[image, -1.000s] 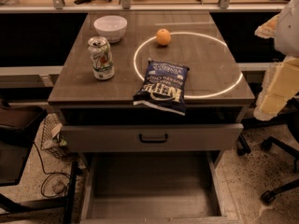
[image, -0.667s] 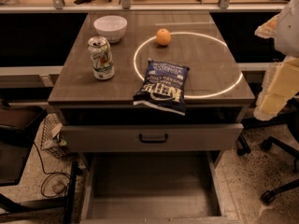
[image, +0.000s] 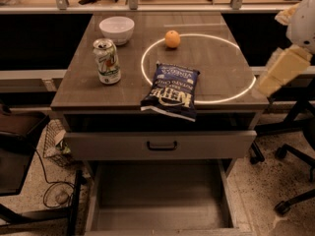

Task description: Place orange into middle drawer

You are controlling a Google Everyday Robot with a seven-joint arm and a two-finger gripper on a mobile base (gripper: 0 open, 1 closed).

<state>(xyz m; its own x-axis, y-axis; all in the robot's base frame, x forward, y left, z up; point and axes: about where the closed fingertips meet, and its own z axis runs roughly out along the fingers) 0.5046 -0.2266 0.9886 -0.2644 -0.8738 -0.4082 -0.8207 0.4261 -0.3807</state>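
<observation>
A wooden worktop (image: 211, 68) is filling the upper half of the frame. The orange (image: 172, 38) is sitting on it, upper centre, on the arc of a bright ring of light (image: 142, 64). A white bowl (image: 116, 29) is standing to its left and a soda can (image: 107, 61) is standing nearer the left front. A dark chip bag (image: 171, 90) is lying below the orange, hanging over the front edge.

Under the worktop, an upper drawer (image: 161, 145) with a black bar handle is sitting almost closed. Below it, at the bottom of the frame, the middle drawer (image: 157, 200) is standing pulled out with its floor bare.

The pincer (image: 283, 72) is hanging at the right edge of the frame, just beside the worktop's right side and well apart from the orange. It is wide open.

The orange is likely light and firm, with smooth skin, and its round shape means it is apt to roll if nudged. Taking it across its widest part, from above, is looking safest, with gentle pressure so the skin is not bruised.

Compared with the earlier frames, the pale arm at the right is appearing higher and closer to the worktop. The orange, bowl, can, bag and drawers are lying where they were.
</observation>
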